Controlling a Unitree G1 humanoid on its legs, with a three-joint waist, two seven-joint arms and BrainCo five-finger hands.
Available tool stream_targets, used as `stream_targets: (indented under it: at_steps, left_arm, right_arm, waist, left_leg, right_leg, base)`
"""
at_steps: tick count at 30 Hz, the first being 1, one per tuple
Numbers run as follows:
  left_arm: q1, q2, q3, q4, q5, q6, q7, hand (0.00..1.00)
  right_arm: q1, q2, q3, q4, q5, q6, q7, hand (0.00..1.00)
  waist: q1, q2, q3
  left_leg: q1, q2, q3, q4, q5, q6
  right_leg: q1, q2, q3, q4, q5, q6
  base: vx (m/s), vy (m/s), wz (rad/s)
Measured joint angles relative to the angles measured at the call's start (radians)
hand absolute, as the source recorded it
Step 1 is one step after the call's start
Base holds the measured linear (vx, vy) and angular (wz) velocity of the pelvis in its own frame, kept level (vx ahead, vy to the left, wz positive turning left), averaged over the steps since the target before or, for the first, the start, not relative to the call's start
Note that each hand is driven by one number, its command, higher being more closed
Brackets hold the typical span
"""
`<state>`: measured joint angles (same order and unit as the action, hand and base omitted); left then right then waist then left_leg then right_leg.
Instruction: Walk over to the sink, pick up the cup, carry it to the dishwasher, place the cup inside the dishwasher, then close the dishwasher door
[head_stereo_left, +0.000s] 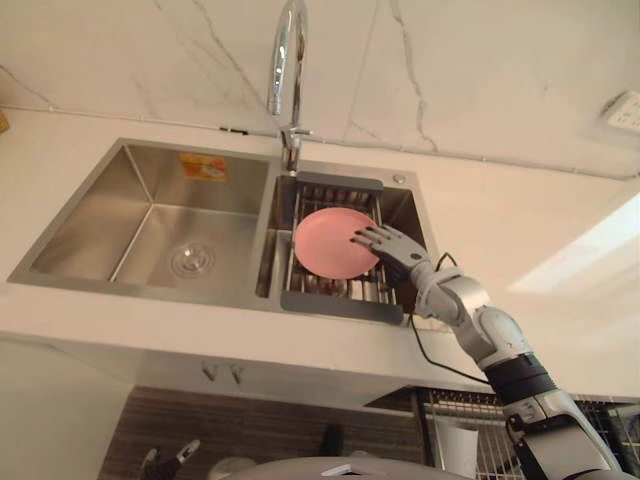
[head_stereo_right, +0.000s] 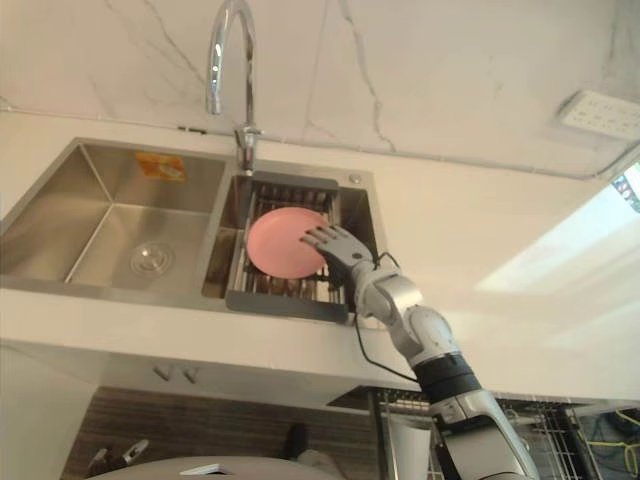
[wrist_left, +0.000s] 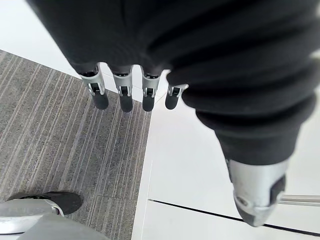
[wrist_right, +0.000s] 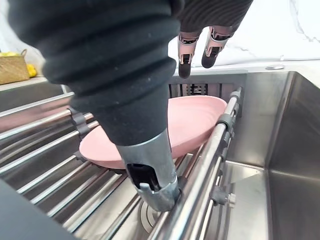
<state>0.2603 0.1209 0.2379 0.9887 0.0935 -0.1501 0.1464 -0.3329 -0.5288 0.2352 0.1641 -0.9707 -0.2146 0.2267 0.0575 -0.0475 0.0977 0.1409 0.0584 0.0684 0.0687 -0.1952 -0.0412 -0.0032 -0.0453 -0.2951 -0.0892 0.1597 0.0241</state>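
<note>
A shallow pink dish (head_stereo_left: 325, 243) lies on a dark-framed metal rack (head_stereo_left: 330, 303) set in the right basin of a steel double sink (head_stereo_left: 150, 230); I see a white cup-like vessel in a wire rack at lower right. My right hand (head_stereo_left: 392, 250) reaches over the dish's right edge with its fingers straight and spread. In the right wrist view those fingers (wrist_right: 185, 55) hover above the pink dish (wrist_right: 195, 117), and the thumb (wrist_right: 152, 185) sits low by a rack rail, holding nothing. My left hand (wrist_left: 125, 95) hangs with relaxed straight fingers over the floor.
A tall curved faucet (head_stereo_left: 288, 70) rises behind the sink's divider. White counter runs to both sides, with a marble wall behind. Below the counter at lower right, a wire rack (head_stereo_left: 480, 435) sticks out. A basket (wrist_right: 12, 67) stands far off on the counter.
</note>
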Motion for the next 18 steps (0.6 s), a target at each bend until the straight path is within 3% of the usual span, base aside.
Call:
stream_targets:
  at_steps: [18]
  left_arm:
    - [0.006, 0.000, -0.007, -0.037, 0.000, 0.011, -0.001, 0.00]
  right_arm:
    - [-0.034, 0.007, 0.051, 0.153, -0.059, 0.000, -0.094, 0.00]
  waist:
    - [0.020, 0.000, 0.000]
  left_leg:
    - [-0.017, -0.002, -0.040, -0.002, 0.016, 0.001]
  right_leg:
    - [0.004, -0.008, -0.041, 0.000, 0.000, 0.000]
  base:
    - [0.00, 0.017, 0.07]
